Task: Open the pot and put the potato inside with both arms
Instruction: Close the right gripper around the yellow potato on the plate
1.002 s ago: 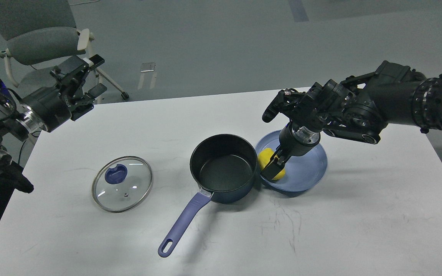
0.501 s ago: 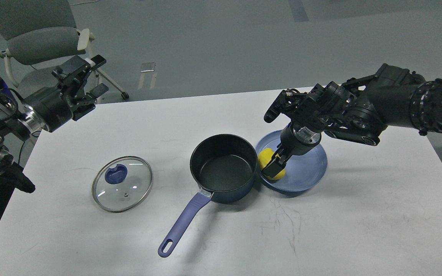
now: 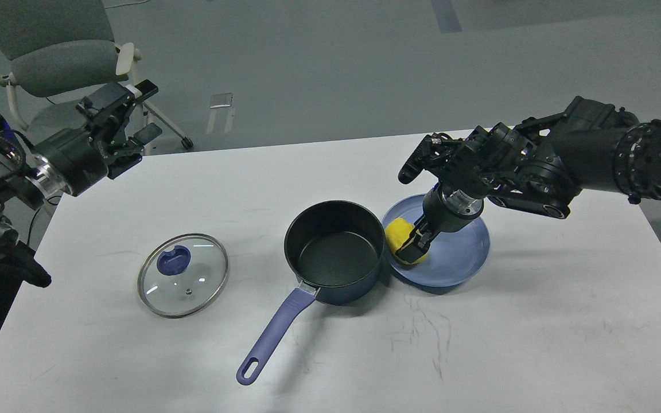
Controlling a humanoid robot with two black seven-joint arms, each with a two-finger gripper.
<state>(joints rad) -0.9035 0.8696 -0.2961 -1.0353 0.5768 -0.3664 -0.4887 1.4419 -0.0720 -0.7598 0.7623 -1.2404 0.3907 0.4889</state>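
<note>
- The yellow potato (image 3: pixel 398 234) sits in the blue plate (image 3: pixel 457 261), at its left side beside the pot — the right gripper (image 3: pixel 412 248) is clamped on it.
- The dark pot (image 3: pixel 335 246) stands uncovered, nothing inside; its long blue handle (image 3: pixel 276 332) points toward the near-left.
- The round glass lid (image 3: pixel 183 275) lies flat on the white table (image 3: pixel 537 332), well left of the pot.
- The left gripper (image 3: pixel 127 117) hovers over the table's far-left corner — fingers apart.

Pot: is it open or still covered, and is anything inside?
Open and empty. The pot shows its bare dark interior; the glass lid lies flat on the table to its left.
</note>
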